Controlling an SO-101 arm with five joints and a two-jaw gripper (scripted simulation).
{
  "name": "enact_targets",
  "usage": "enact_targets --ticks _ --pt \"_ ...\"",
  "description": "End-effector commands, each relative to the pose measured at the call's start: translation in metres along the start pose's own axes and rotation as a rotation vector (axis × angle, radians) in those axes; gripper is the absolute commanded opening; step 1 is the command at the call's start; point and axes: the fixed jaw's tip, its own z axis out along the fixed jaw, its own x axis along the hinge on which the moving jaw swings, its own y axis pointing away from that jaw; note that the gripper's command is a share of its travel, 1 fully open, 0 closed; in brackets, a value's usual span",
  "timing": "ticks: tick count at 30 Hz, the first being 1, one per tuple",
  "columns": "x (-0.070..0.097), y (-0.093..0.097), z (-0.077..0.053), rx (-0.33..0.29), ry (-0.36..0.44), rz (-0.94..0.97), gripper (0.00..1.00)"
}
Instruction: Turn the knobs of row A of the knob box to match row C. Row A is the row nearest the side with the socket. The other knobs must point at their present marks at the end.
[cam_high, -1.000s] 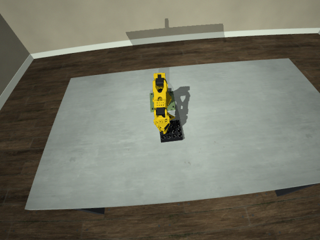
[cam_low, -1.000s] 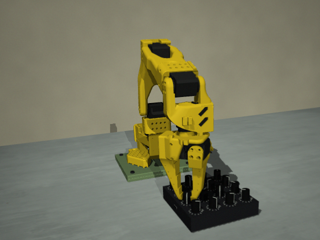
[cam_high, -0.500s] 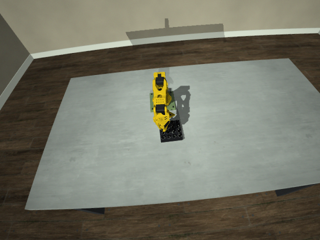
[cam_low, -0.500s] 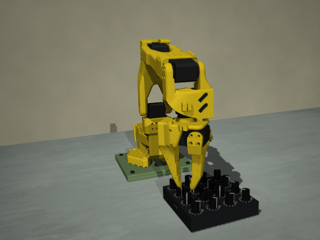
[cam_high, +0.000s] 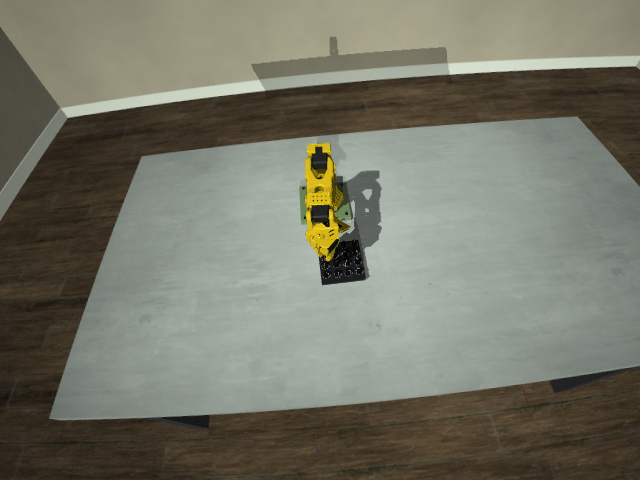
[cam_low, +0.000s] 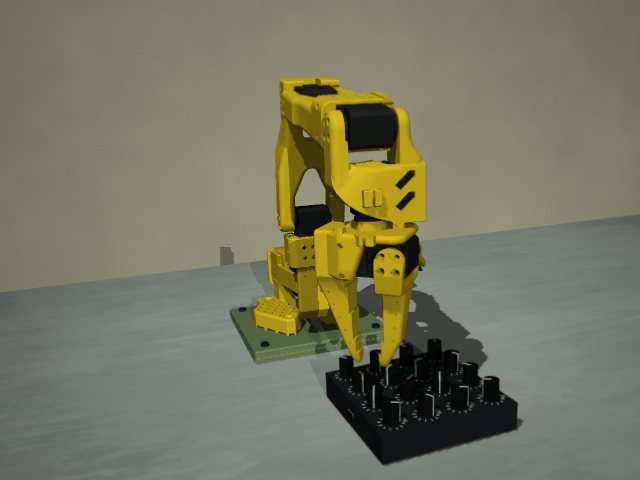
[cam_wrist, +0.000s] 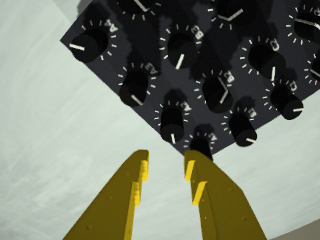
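The black knob box (cam_high: 343, 263) sits on the table just in front of the arm's base. It also shows in the exterior view (cam_low: 421, 400) and in the wrist view (cam_wrist: 200, 47), with several black knobs, each with a white pointer line. My gripper (cam_low: 371, 359) points down over the box's near left corner, with its tips clear above the knob tops. In the wrist view the fingers stand nearly shut with a narrow gap and nothing between them. The corner knob (cam_wrist: 200, 143) lies just beyond the right fingertip, apart from the gap.
The arm stands on a green base plate (cam_low: 305, 335) directly behind the box. The grey table top (cam_high: 365, 268) ends at edges on all sides, with dark wooden floor around it.
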Motion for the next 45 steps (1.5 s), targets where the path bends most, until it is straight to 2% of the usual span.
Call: enact_targets --ticks 1,10,30,45 --pt "0.002 0.001 -0.005 0.011 0.012 0.007 0.08" --pt "-0.001 0.003 -0.006 0.011 0.012 0.007 0.08" --pt "-0.027 0.022 -0.009 0.011 0.012 0.007 0.08" --pt "-0.028 0.023 -0.008 0.011 0.012 -0.02 0.08"
